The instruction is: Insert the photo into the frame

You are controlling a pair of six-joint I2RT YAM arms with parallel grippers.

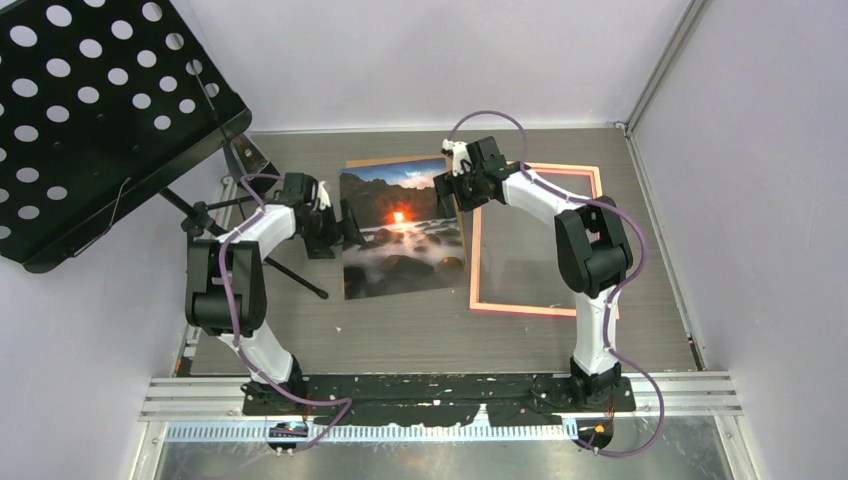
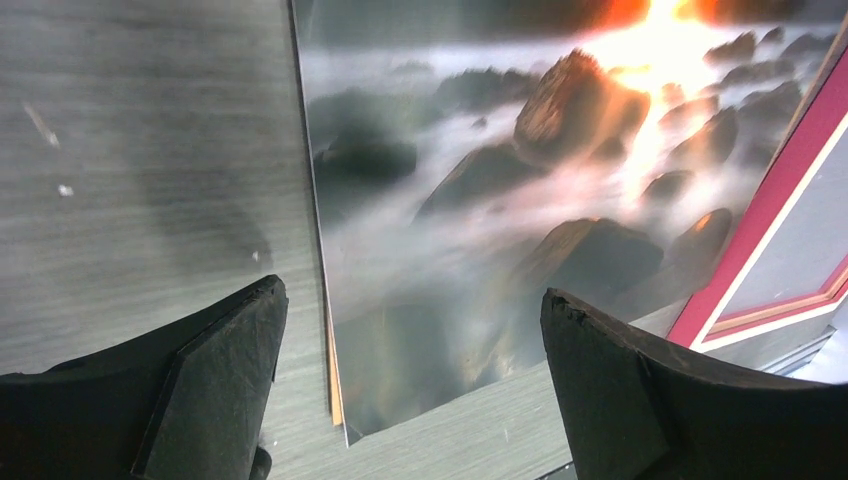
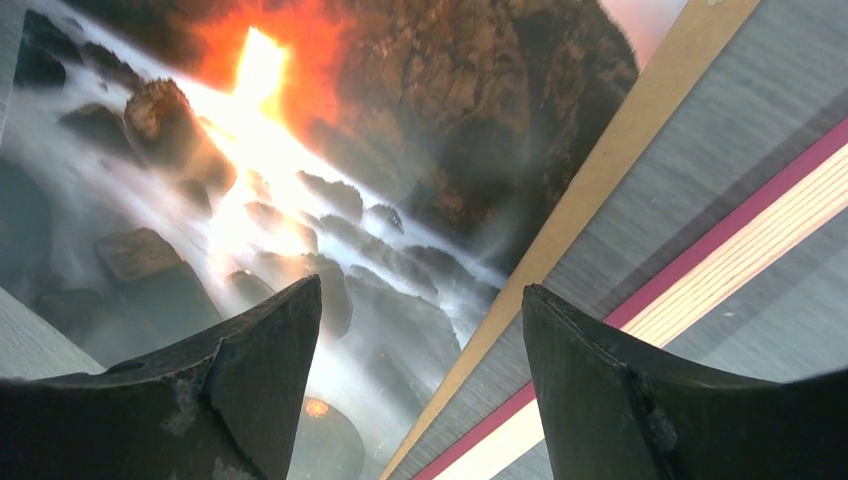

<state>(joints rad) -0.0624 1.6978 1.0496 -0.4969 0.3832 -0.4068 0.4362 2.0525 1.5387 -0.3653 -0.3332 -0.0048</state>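
The photo, a sunset over misty rocks, lies face up mid-table on a brown backing board that peeks out behind it. To its right the pink-orange frame lies flat with bare table showing through it. My left gripper hovers at the photo's left edge, open and empty; its wrist view shows the photo, a sliver of board and the frame beyond the gripper. My right gripper is open over the photo's upper right edge; between its fingertips lie photo, board edge and frame.
A black perforated music stand leans over the back left corner, and its thin legs reach across the table beside my left arm. White walls close in the table at the back and on both sides.
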